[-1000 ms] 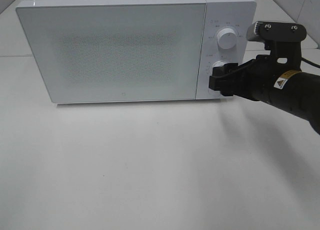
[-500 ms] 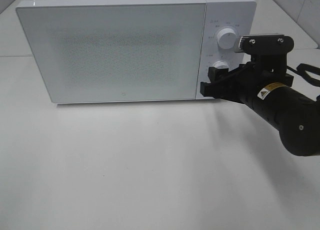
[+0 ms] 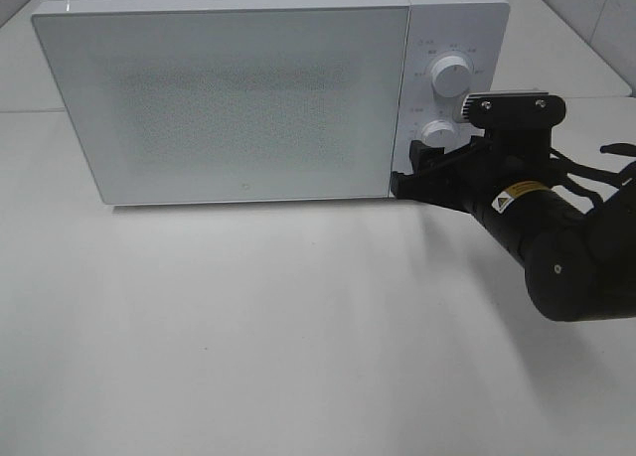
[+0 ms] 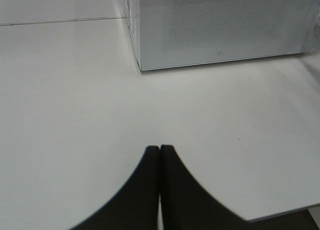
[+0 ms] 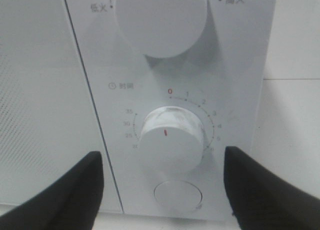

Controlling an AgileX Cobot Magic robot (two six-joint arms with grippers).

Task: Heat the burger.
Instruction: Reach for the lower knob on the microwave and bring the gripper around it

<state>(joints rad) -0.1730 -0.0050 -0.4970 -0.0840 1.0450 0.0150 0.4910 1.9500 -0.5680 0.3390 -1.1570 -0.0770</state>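
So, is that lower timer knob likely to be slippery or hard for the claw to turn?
Probably slippery: the lower knob looks smooth, glossy and round, with no ribbing. It looks rigid, so it likely won't deform. The open right claw straddles it with room either side, so a square pinch seems feasible.

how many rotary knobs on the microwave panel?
2: upper knob near the top of the microwave control panel; timer knob directly below it. The round button under that looks flat, not a knob.

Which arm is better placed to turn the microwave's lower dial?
Right. The right gripper, open, faces the lower dial; the left gripper is shut over the table, far from it.
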